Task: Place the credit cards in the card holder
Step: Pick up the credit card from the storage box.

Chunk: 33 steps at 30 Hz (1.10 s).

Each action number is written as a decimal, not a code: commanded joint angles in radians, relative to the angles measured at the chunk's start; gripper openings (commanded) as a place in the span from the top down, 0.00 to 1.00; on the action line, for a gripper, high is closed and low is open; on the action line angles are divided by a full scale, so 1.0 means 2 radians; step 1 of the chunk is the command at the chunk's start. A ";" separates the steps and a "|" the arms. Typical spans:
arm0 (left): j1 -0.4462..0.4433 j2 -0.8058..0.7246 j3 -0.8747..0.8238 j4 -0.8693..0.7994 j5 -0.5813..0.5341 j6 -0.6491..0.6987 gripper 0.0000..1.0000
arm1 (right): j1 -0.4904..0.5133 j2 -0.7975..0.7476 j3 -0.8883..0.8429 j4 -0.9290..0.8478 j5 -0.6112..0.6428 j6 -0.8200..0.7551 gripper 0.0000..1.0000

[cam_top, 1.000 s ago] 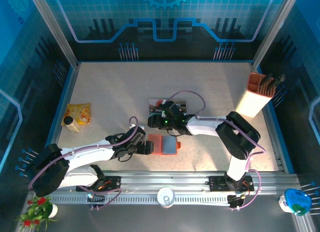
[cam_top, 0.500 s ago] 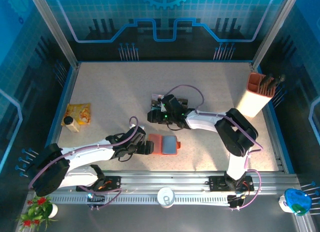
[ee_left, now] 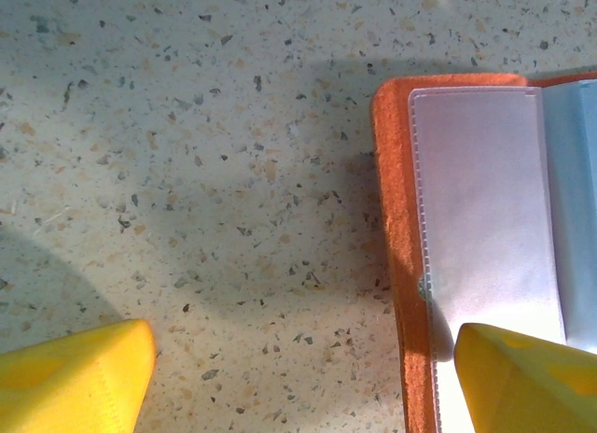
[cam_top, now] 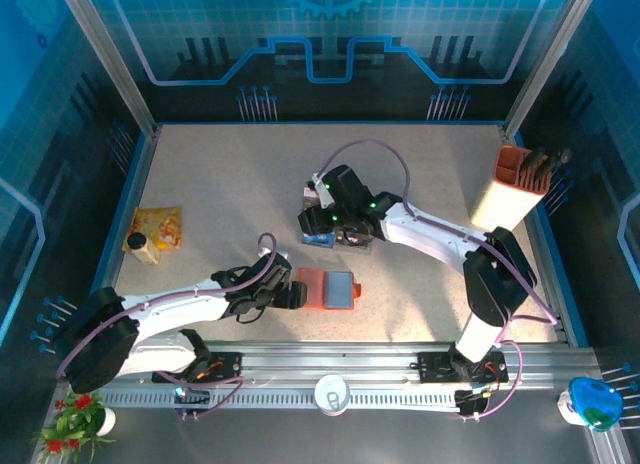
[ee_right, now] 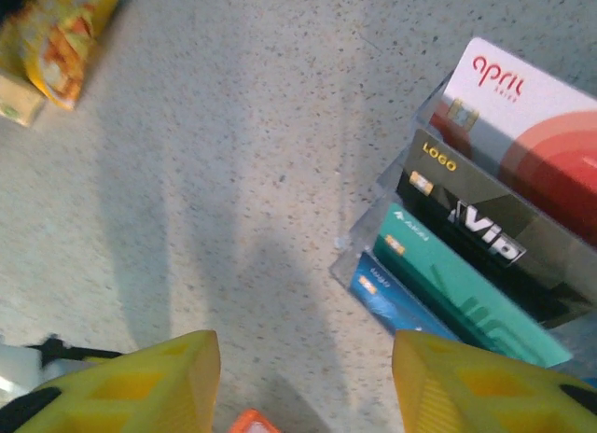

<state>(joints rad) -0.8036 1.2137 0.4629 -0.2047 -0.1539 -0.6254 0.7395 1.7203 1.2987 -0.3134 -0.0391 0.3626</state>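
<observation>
Our right hand (ee_right: 303, 358) hangs spread and empty just beside the cards (ee_right: 476, 228) racked in a clear tray (ee_right: 364, 230); we judge them light, stiff and slick, best pinched by an exposed top edge.

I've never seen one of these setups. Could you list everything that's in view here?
credit cards: four visible, red-and-white, black, teal, blue; slotted in the clear tray
clear tray: one, transparent; mid-table
card holder: one, orange-red, lying open; near the table's front
tall box: one, orange and white, dark items sticking out; right back corner
snack packet: one, yellow; left side
table: one, speckled beige
potted plant: one, red flowers; front-left, off the table
left gripper: one, yellow fingers, open; at the card holder's edge
right gripper: one, yellow fingers, open; beside the clear tray
</observation>
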 commanded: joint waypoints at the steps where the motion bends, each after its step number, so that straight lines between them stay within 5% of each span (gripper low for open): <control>1: -0.002 -0.011 0.006 -0.013 -0.012 0.007 0.15 | 0.006 0.038 0.039 -0.086 0.040 -0.075 0.49; 15: -0.002 -0.013 0.010 -0.020 -0.013 0.008 0.15 | 0.035 0.127 0.122 -0.150 0.152 -0.146 0.56; 33: -0.002 -0.015 0.008 -0.021 -0.015 0.008 0.15 | 0.039 0.163 0.133 -0.155 0.143 -0.159 0.68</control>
<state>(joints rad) -0.8036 1.2030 0.4629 -0.2234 -0.1616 -0.6254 0.8051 2.0357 1.5448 -0.5941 0.2543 0.0624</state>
